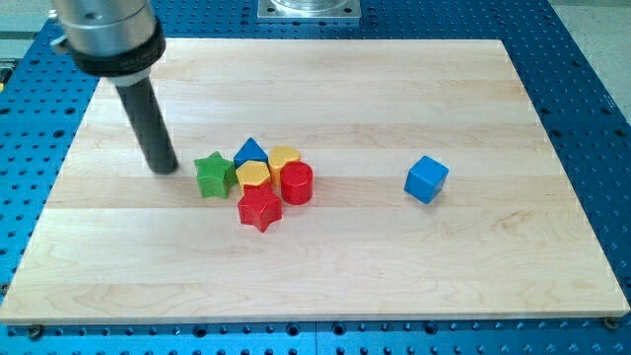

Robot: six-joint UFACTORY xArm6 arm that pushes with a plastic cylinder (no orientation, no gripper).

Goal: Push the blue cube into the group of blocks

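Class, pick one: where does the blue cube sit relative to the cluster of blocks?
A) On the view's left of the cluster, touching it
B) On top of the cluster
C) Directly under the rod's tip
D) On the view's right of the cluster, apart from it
D: the blue cube stands alone on the view's right, with bare board between it and the cluster, whose nearest piece is the red cylinder; my tip is on the view's left of the green star.

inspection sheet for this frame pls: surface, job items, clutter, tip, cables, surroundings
Surface: wooden board, flat, pale.
Job's things: blue cube alone toward the view's right, apart from the group; group at centre-left holds green star, blue triangular block, yellow block, yellow hexagon, red cylinder, red star, packed close.
Clutter: nothing seen.
Grippers: none; my tip sits just left of the green star, far from the blue cube.
Cables: nothing seen.
Surroundings: blue perforated base; metal mount at the view's top.
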